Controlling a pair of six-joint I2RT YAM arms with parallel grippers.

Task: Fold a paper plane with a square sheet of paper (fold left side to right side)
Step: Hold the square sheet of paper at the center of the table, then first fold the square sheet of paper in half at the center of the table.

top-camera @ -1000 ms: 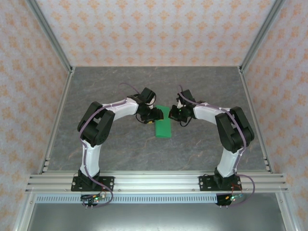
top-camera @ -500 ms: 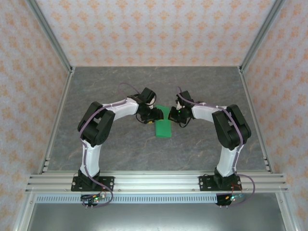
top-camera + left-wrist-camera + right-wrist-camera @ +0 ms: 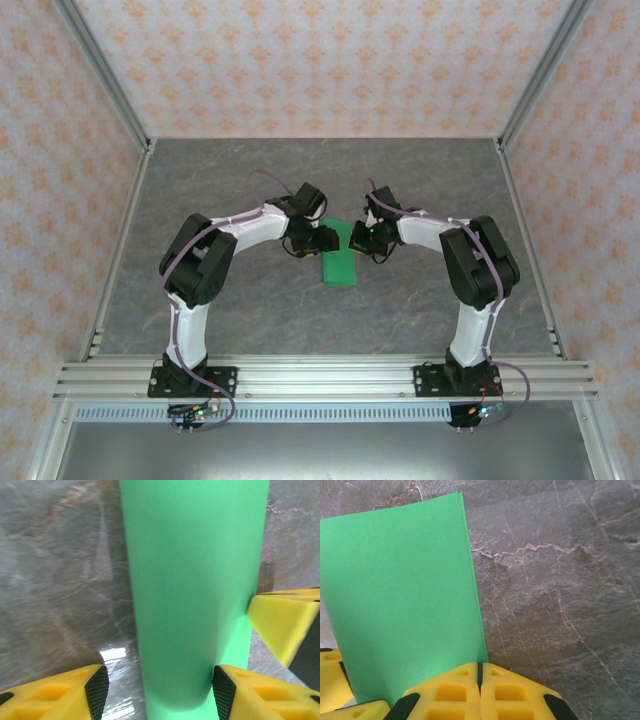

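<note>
From above, the green paper (image 3: 340, 265) lies in the middle of the table (image 3: 230, 180). It looks folded into a narrow strip. The left claw (image 3: 322, 240) and the right claw (image 3: 365, 238) meet near the middle of its length, one on each side, probably to hold the fold flat.

In the left wrist view, the left claw (image 3: 157, 690) is wide open, with the paper (image 3: 195, 580) between its fingers. A finger of the right claw (image 3: 280, 622) touches the paper's edge.

In the right wrist view, the right claw (image 3: 479, 685) has its fingers tight together at the paper's (image 3: 400, 605) edge. I cannot tell if it pinches the paper or just pushes down. I think it is there to hold the loose edges together.
</note>
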